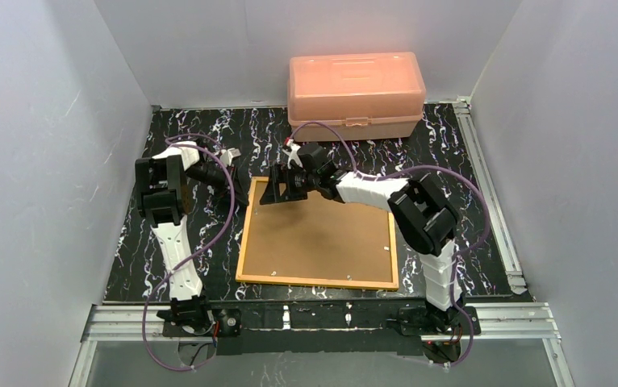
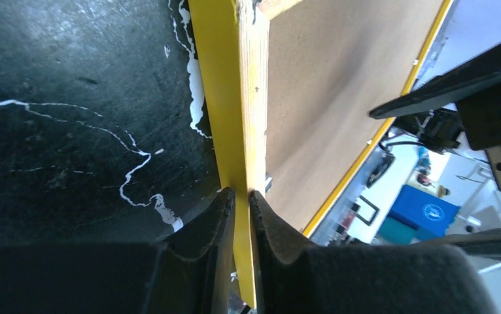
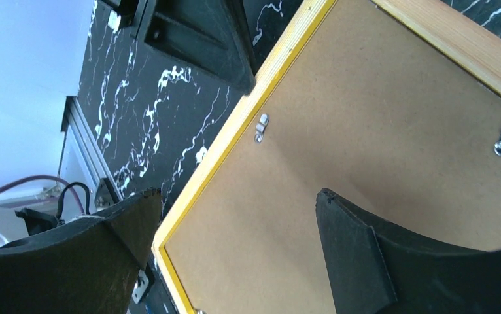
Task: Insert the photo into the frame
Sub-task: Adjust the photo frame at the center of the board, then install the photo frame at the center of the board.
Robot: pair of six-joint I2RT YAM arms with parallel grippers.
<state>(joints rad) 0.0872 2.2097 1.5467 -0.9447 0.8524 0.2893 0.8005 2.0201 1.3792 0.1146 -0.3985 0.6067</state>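
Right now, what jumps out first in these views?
The yellow-bordered frame lies back-up at the centre of the table, with its brown back showing. Behind it, a salmon-pink box sits at the far edge. The right gripper hangs open over the frame's far left corner.

Black, white-veined table bearing the frame, laid flat with its brown back upward and yellow border showing. Beyond the frame's far edge, apart from it, stands a closed salmon-pink box.
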